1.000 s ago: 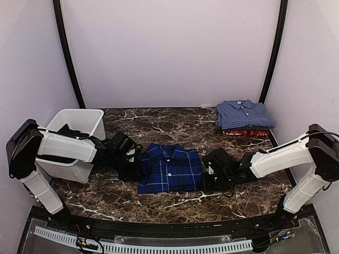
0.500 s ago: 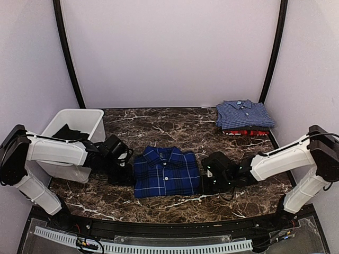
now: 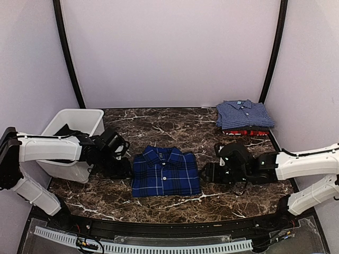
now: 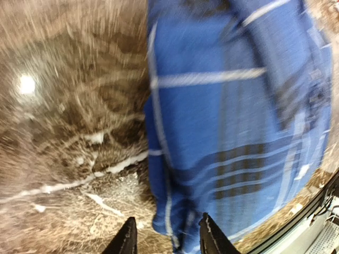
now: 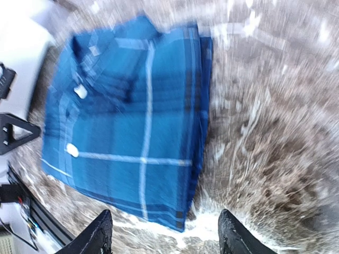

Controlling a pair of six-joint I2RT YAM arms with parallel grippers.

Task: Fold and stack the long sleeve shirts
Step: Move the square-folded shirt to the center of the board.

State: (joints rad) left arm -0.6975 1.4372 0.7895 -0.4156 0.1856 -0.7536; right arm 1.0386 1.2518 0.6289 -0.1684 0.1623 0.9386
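Evidently limp, the folded plaid shirt [image 3: 166,171] needs lifting by both side edges; left gripper [image 4: 167,228] and right gripper [image 5: 165,225] flank it, both open and empty.

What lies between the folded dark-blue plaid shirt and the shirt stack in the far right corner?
Only bare marble tabletop; the top view shows nothing lying between the plaid shirt and the stack.

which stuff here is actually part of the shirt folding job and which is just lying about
Part of the job: deep-blue plaid shirt, folded mid-table; lighter blue check shirt, top of the far-right stack; red shirt, lower in that stack.
Just lying about: white bin at the left; dark item inside it, too unclear to name.
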